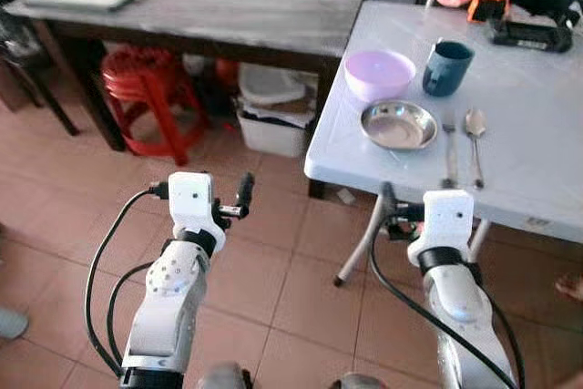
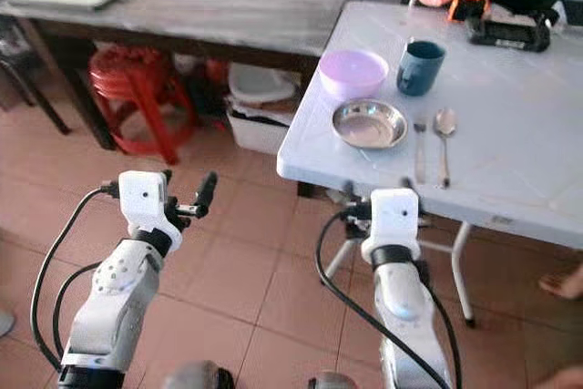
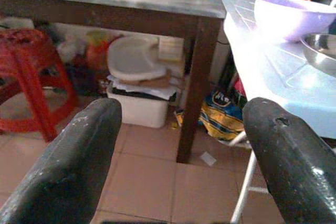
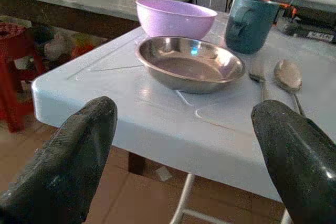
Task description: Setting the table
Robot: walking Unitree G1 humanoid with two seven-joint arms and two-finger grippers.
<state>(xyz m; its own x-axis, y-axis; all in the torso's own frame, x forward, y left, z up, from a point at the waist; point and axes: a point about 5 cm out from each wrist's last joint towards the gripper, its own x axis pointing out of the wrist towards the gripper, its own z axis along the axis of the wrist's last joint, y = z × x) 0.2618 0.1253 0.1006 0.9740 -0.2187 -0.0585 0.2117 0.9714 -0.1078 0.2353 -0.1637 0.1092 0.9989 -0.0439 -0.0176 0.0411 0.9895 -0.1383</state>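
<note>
On the right of the scene, a pale blue-white counter [image 1: 537, 143] carries the setting, and its near corner faces the robot. Beside it, on the left, stands a dark wooden counter [image 1: 228, 15] with a grey top. A red stool [image 1: 146, 88] and a white bin [image 1: 271, 129] sit on the tiled floor [image 1: 55, 198] below it.

On the pale counter, a lilac bowl [image 1: 380, 73] stands near the corner, with a dark teal mug [image 1: 447, 66] just beside it on the right. In front of the bowl lies a shallow steel plate [image 1: 398, 124]. To the right of the plate lie a fork [image 1: 449, 148] and a spoon [image 1: 475, 138], side by side with their handles toward the robot.

The right gripper [image 4: 184, 145] hovers before the counter's edge, level with the plate, its fingers [image 4: 73, 150] spread wide and holding nothing. The left gripper [image 3: 178, 145] hangs over the floor, well apart from the pale counter, and points toward the space under the dark counter. Its fingers [image 3: 73, 156] are likewise parted and empty.
</note>
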